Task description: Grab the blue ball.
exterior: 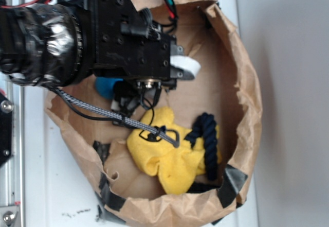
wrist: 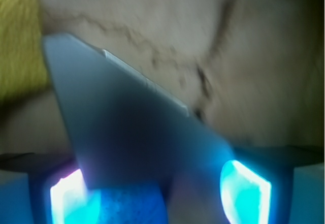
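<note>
The blue ball (exterior: 107,87) lies on the floor of a brown paper bag (exterior: 241,83), mostly hidden under my arm in the exterior view. In the wrist view the blue ball (wrist: 133,206) sits at the bottom edge between my fingers, close against the left fingertip (wrist: 68,198) and well apart from the right one. My gripper (wrist: 157,188) holds a grey wedge low over the bag floor. The grey wedge (wrist: 127,127) fills the middle of the wrist view and overlaps the ball's top. In the exterior view my gripper (exterior: 131,90) hangs well to the right of the ball.
A yellow cloth (exterior: 164,157) and a dark navy rope (exterior: 207,139) lie in the lower part of the bag. A pale wedge-shaped piece (exterior: 186,66) shows beside the gripper body. The bag's crumpled walls, patched with black tape (exterior: 232,183), ring the space.
</note>
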Controlling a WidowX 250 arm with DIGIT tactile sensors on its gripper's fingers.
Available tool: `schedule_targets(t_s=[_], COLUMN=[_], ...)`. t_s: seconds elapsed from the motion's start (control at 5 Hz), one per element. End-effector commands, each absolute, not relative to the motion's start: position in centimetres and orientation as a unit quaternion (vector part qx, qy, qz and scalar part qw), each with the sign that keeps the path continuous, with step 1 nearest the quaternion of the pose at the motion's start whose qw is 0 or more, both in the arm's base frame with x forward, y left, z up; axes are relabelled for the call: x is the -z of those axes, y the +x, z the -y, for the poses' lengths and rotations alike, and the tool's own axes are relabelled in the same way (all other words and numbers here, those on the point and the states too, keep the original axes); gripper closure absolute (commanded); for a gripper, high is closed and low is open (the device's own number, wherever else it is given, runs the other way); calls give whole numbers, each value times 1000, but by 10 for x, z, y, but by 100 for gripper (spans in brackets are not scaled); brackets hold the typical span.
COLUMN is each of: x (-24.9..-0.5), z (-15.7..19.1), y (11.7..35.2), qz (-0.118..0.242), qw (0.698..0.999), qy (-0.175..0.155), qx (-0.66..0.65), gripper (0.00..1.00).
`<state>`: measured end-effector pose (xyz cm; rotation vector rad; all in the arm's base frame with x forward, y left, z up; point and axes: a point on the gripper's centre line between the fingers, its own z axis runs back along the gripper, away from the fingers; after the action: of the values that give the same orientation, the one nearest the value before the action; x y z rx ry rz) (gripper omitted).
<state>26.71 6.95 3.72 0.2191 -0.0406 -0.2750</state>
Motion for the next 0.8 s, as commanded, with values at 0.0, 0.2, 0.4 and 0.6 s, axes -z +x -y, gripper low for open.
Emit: schedule_targets(t_s=[0.0, 0.2, 0.4, 0.6], x=[-33, -39, -42, -61], z=[-64, -63, -61, -59], y=[270, 265, 259, 255], qz=[23, 34, 36, 37], qw=[985, 984, 984, 986], qy=[108, 114, 118, 99], qx=[131, 131, 132, 128], gripper=[100, 100, 100, 100])
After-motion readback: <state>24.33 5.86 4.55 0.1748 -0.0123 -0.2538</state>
